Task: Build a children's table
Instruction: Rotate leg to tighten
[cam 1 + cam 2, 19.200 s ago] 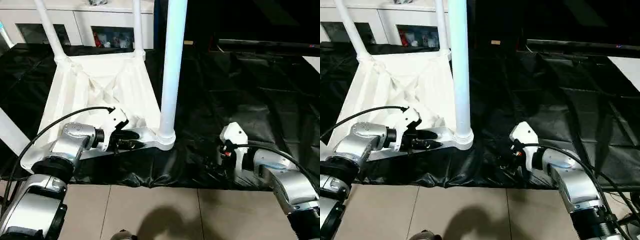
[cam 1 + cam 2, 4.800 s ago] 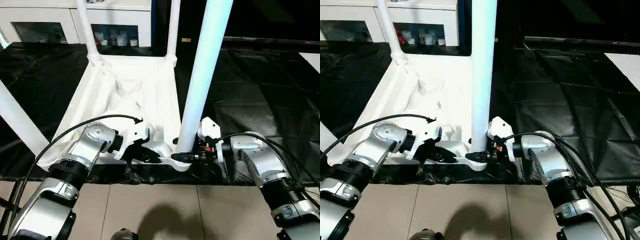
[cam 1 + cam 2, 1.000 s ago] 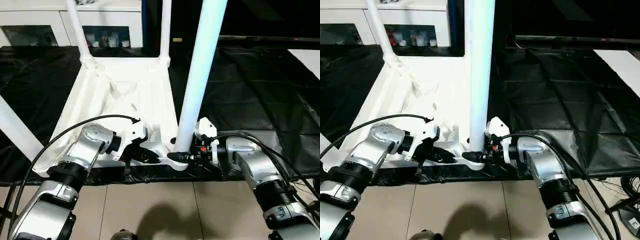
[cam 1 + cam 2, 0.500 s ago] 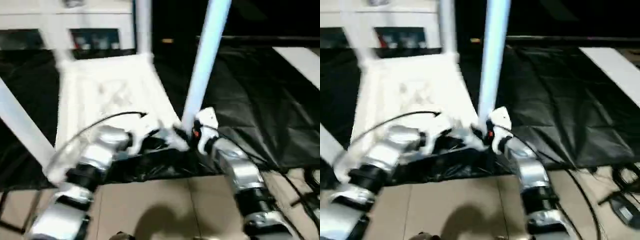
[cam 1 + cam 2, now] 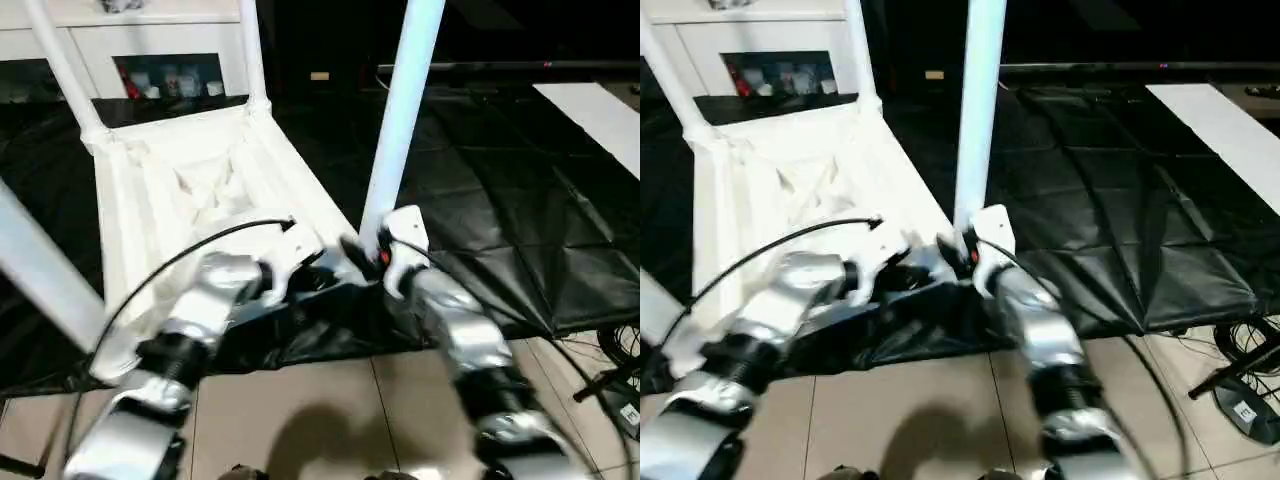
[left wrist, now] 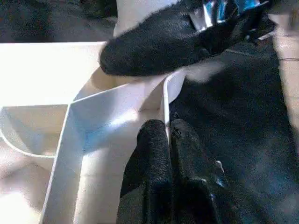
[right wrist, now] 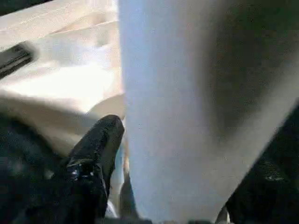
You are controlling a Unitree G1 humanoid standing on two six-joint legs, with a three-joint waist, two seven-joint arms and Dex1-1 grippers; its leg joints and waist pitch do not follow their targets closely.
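The white plastic ribbed tabletop [image 5: 190,190] lies upside down at the near edge of the black-covered work table [image 5: 480,190], legs pointing up. The left gripper [image 6: 167,140] is clenched on a thin rib of the rim, and the right gripper [image 7: 154,154] straddles the long white tubular leg [image 5: 400,110] at the near corner socket. Honestly, my worry is the leg isn't fully seated, so a sideways shove could tilt it out or drag the whole thing off the edge.

The only readable text in these views is an "E" on the white label of the black box on the floor at the lower right; every other surface is either plain or too blurred to make out writing.
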